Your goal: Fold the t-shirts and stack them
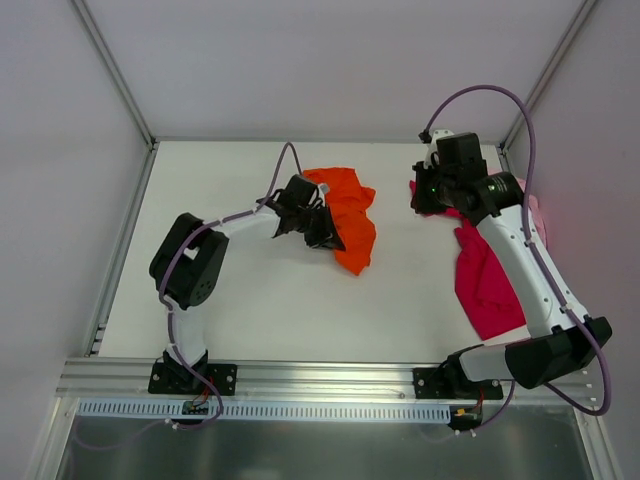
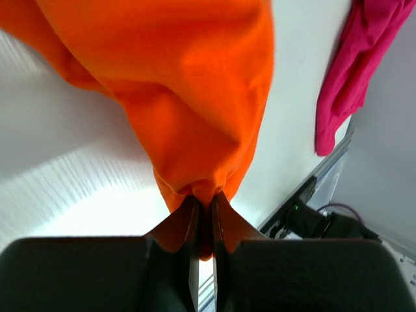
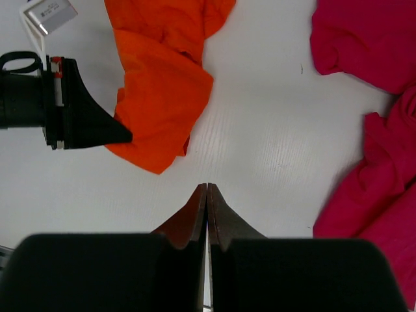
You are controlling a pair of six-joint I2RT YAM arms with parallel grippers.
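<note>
**A:** Left side?

**B:** The left gripper (image 2: 205,203) has its jaws pinched on a fold of the orange t-shirt (image 2: 188,84). Cloth bunches out right at the fingertips. From the top camera, the grip is on the shirt's left edge.

**A:** Where's the shirt itself?

**B:** It's crumpled on the table (image 1: 250,300), around the middle and toward the far side. The pinched edge is off the surface.

**A:** Right side?

**B:** The right gripper (image 3: 207,190) has its jaws pressed together with nothing between them. It hangs over bare table, with the orange shirt on its left and the magenta t-shirt (image 3: 377,195) on its right, touching neither.

**A:** The other shirts?

**B:** The magenta one is a rumpled strip along the right side of the table, running far to near and partly under the right arm (image 1: 520,250). The pink t-shirt (image 1: 538,215) shows only as a sliver at the right edge, just beside the magenta. The arm hides most of it, and I can't tell if the two overlap. The orange shirt is well apart from both.
</note>
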